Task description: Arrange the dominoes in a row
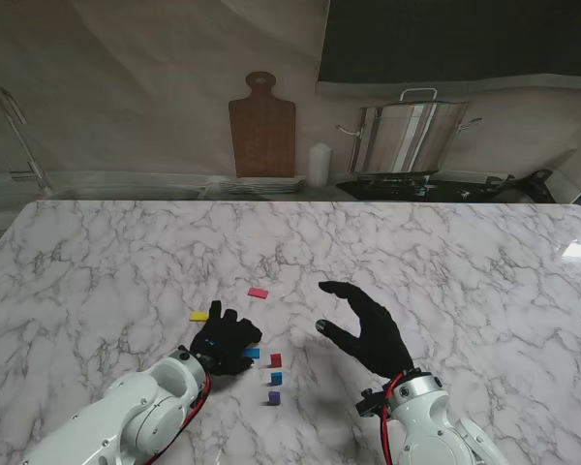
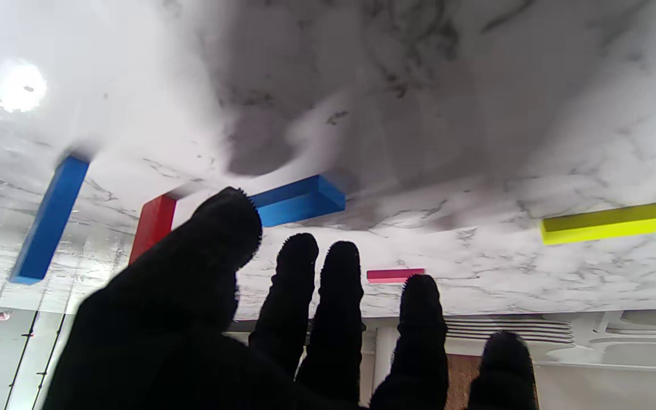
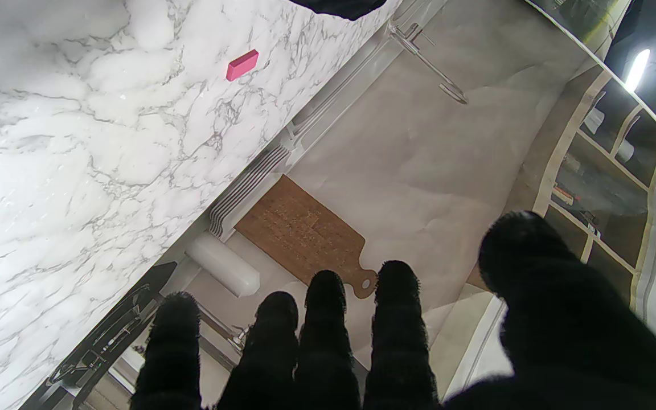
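Observation:
Several small dominoes lie on the marble table (image 1: 126,262). A pink one (image 1: 259,293) lies farthest from me and a yellow one (image 1: 199,315) sits at my left hand's fingertips. A blue one (image 1: 253,353), a red one (image 1: 276,359), another blue one (image 1: 276,378) and a purple one (image 1: 273,397) form a loose line to the right of that hand. My left hand (image 1: 225,342) hovers low with fingers apart and holds nothing; its wrist view shows the blue (image 2: 299,200), red (image 2: 153,225), yellow (image 2: 604,222) and pink (image 2: 394,275) pieces. My right hand (image 1: 363,325) is raised and open, to the right of the dominoes.
Behind the table's far edge, a wooden cutting board (image 1: 262,126) leans on the wall above a stack of plates (image 1: 261,185). A white candle (image 1: 318,165) and a steel stockpot (image 1: 409,136) stand to its right. A tap (image 1: 19,145) is at the far left.

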